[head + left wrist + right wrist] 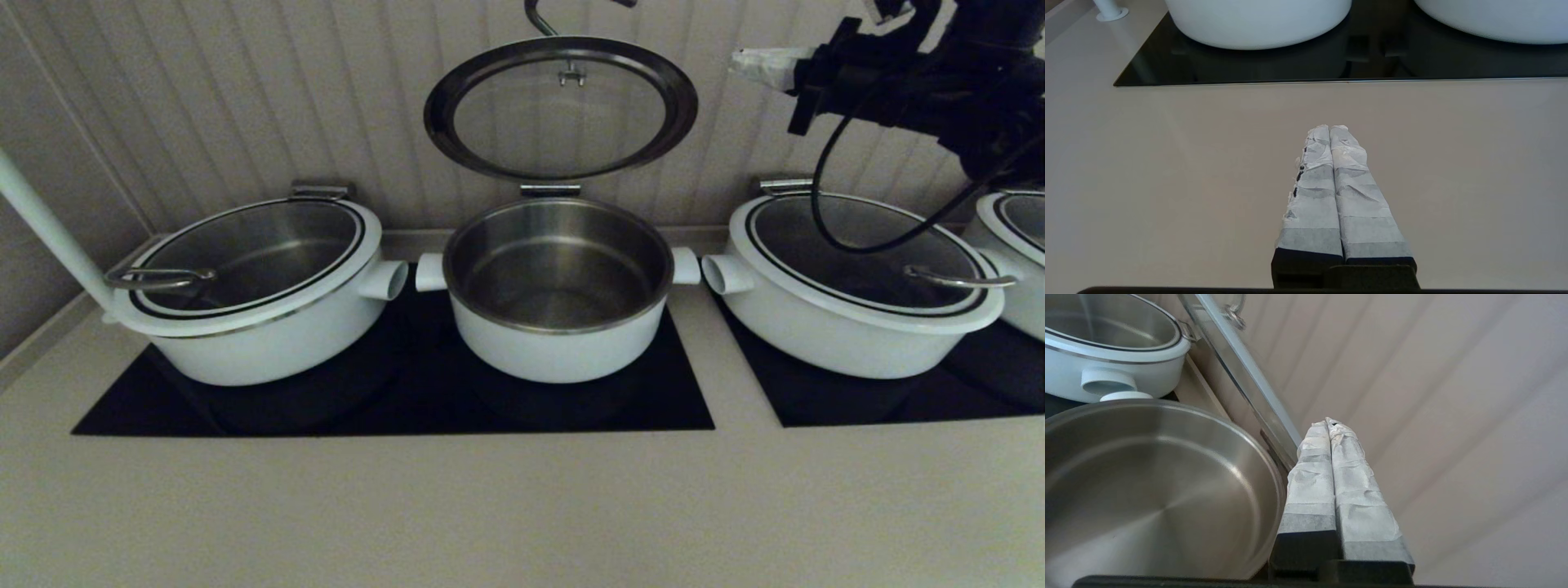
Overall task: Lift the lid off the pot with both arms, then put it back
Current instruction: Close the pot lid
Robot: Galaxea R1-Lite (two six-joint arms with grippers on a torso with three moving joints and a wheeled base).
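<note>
The pot [558, 347] stands open on the black cooktop, its steel inside bare. The lid [560, 106] stands tilted up behind it above the hinge clip [550, 190], dark underside towards me, steel handle at the top edge. My right gripper [744, 64] is shut and empty, raised to the right of the lid and apart from it. In the right wrist view the right gripper [1329, 422] points past the lid's edge [1241, 363], above the pot's rim [1265, 465]. My left gripper [1329, 128] is shut and empty, low over the counter in front of the cooktop.
A lidded white pot [253, 327] sits left of the open one and another [849, 327] sits right, with a further pot [1012, 245] at the far right. My right arm's cable [824, 220] hangs over the right pot's lid. A white pole [41, 220] leans at the left.
</note>
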